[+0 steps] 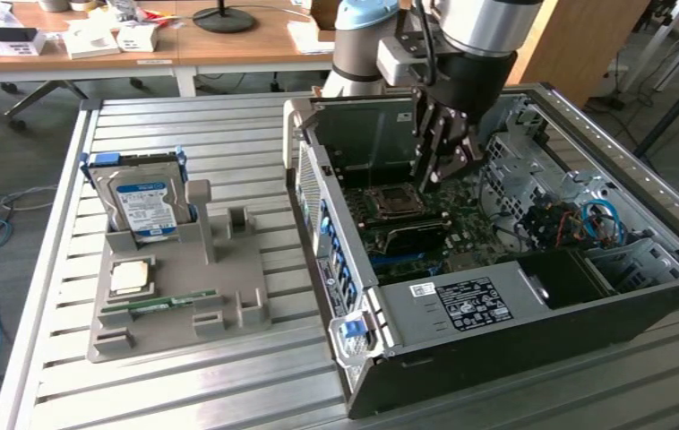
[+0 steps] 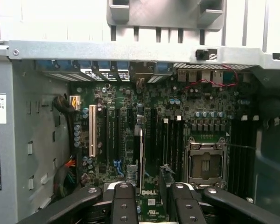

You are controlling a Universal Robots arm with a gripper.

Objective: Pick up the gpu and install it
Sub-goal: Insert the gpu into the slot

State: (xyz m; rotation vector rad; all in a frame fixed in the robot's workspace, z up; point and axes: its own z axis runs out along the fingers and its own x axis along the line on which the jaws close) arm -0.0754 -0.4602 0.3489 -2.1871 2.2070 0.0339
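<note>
Upper centre of the exterior view, the gripper (image 1: 442,170) hangs inside the open computer case (image 1: 554,349). It appears clamped on the gpu (image 2: 141,158), which stands edge-on between its fingers (image 2: 123,205) over the motherboard (image 2: 116,107). The card shows as little more than a thin pale strip, its faces and bracket hidden. Whether it touches a slot cannot be told. At the exterior view's left, a tray (image 1: 238,296) carries a hard drive (image 1: 146,204) and a RAM stick (image 1: 160,303).
</note>
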